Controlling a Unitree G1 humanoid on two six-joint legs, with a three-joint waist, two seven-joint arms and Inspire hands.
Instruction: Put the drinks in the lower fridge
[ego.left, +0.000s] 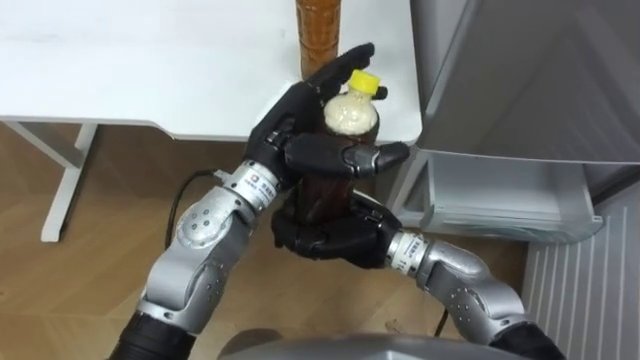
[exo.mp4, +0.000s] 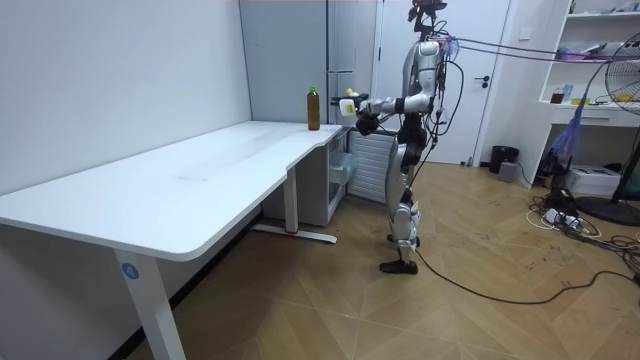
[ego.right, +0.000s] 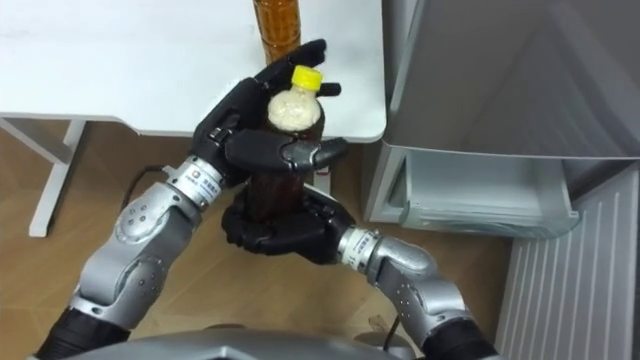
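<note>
I hold a drink bottle (ego.left: 322, 195) with dark liquid, a pale neck and a yellow cap (ego.left: 365, 82) upright in front of my chest, off the table's corner. My left hand (ego.left: 290, 125) wraps its upper part, thumb across the front and fingers behind. Below it, my right hand (ego.left: 330, 238) is curled round the base. A second bottle (ego.left: 318, 35) of brown drink stands on the white table (ego.left: 150, 70) just beyond. The grey fridge (ego.left: 520, 70) is at the right, with its lower drawer (ego.left: 500, 195) pulled open. In the room view I stand upright to the right of the table's end and the fridge (exo.mp4: 300, 60).
The table's white leg (ego.left: 65, 185) stands on the wood floor at the left. A white ribbed panel (ego.left: 590, 290) is at the lower right beside the open drawer. In the room view, a fan (exo.mp4: 625, 110) and shelves (exo.mp4: 600, 60) stand far off at the right.
</note>
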